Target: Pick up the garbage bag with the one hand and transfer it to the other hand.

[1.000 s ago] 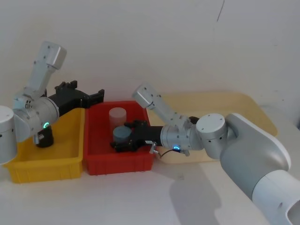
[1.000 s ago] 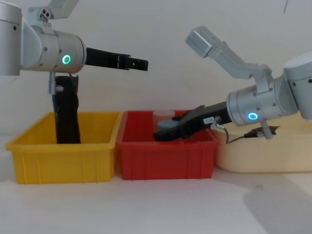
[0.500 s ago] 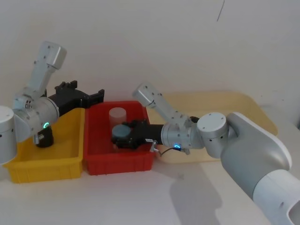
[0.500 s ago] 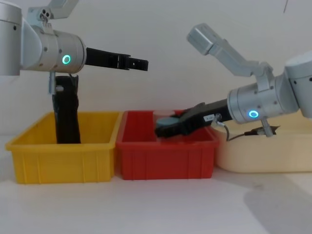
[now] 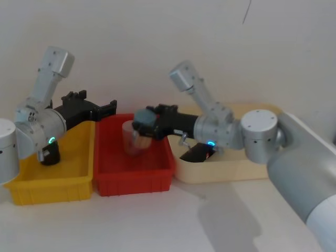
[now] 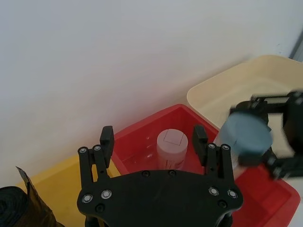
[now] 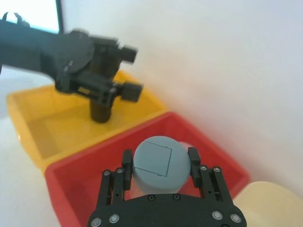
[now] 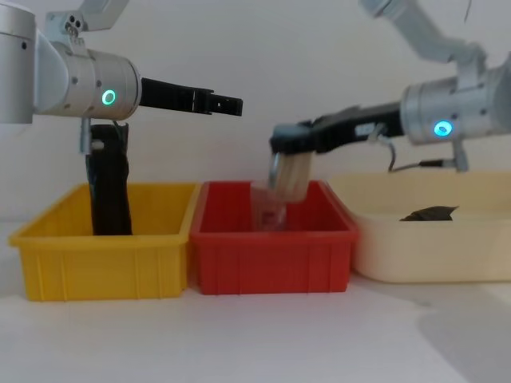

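Note:
The garbage bag (image 8: 108,183), a tall black glossy roll, stands upright in the yellow bin (image 8: 104,239), and it also appears in the head view (image 5: 50,155) and the left wrist view (image 6: 19,208). My left gripper (image 8: 227,102) (image 5: 97,101) (image 6: 152,142), on the wrist with the green-teal light, hovers open above the yellow and red bins, holding nothing, and the bag is below and behind it. My right gripper (image 8: 291,140) (image 5: 149,119) (image 7: 157,163), on the wrist with the blue light, is shut on a clear jar with a pale blue lid (image 7: 156,161) (image 6: 246,137), held above the red bin (image 8: 271,255).
A second jar with a pale lid (image 6: 172,144) stands inside the red bin. A cream tray (image 8: 431,247) sits to the right with a dark object (image 8: 431,214) in it. A white wall runs close behind the bins. Bare table lies in front of them.
My right gripper has lifted the blue-lidded jar up out of the red bin, and it now hangs above the bin. My left arm and the garbage bag have not moved.

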